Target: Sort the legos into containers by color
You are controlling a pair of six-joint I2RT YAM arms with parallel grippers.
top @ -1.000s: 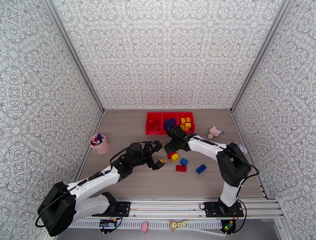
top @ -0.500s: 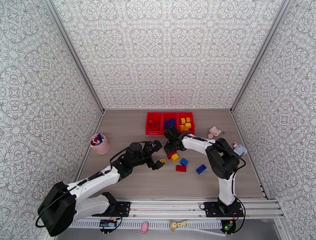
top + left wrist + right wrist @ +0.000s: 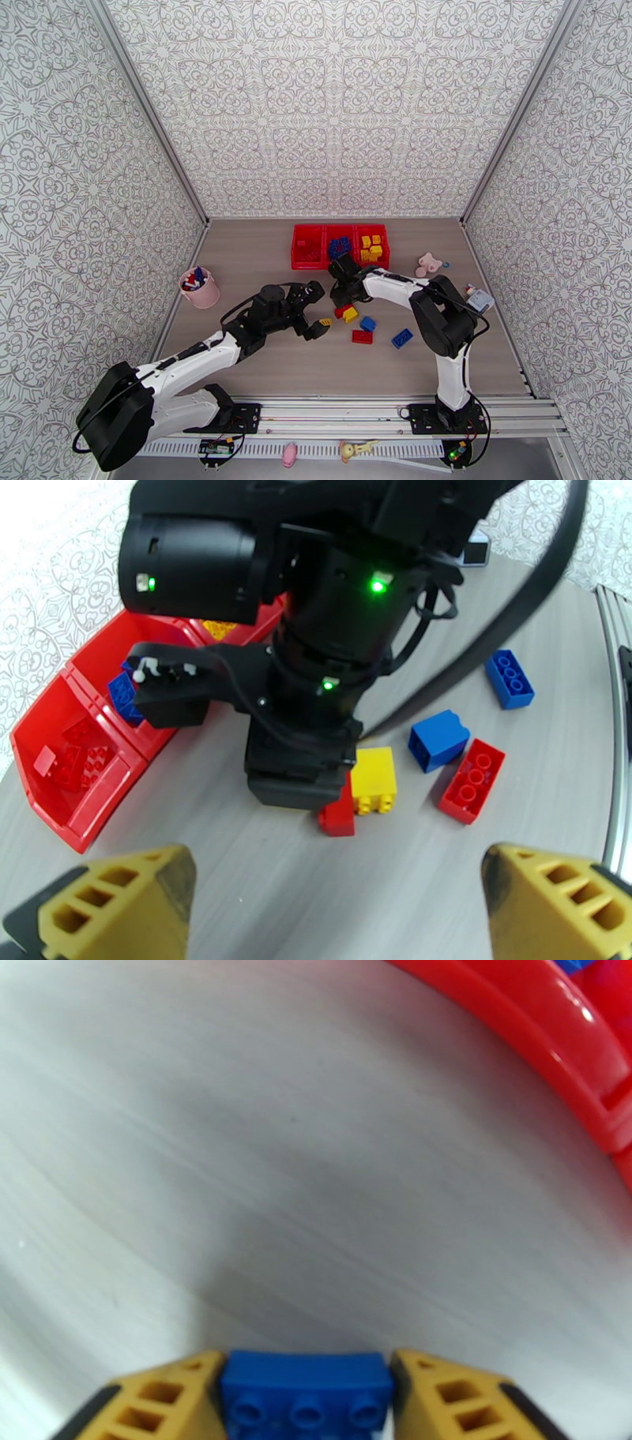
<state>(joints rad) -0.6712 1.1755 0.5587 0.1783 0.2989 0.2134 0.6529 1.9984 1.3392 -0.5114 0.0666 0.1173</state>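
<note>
Right end effector (image 3: 306,1382), seen from its own wrist camera, has its two yellow fingers (image 3: 162,1402) clamped on a small blue studded plastic brick (image 3: 306,1390). It hangs close over the grey wood-grain table (image 3: 237,1157). The curved rim of the bright red three-compartment plastic bin (image 3: 545,1047) shows at the upper right. Whether the brick touches the table cannot be told.

From the overhead camera, the right arm rises from its base at the near right edge and bends at a raised elbow. Its white forearm then runs left and away, so the right end effector (image 3: 340,298) points down just in front of the bin (image 3: 294,246). The bin sits at the far middle of the table, with red bricks in its left compartment, blue in the middle and yellow in the right.

The left arm stretches low and diagonally from the near left corner toward the centre. Left end effector (image 3: 317,312) has its jaws spread wide and holds nothing. In its wrist camera the yellow fingertips (image 3: 118,898) sit at the two bottom corners, facing the other arm's black wrist.

Loose on the table just beside the right end effector, a red brick (image 3: 338,813) and a yellow brick (image 3: 374,778) lie side by side. Near them are a blue block (image 3: 438,739), a second red brick (image 3: 472,778) and a long blue brick (image 3: 509,679).
</note>
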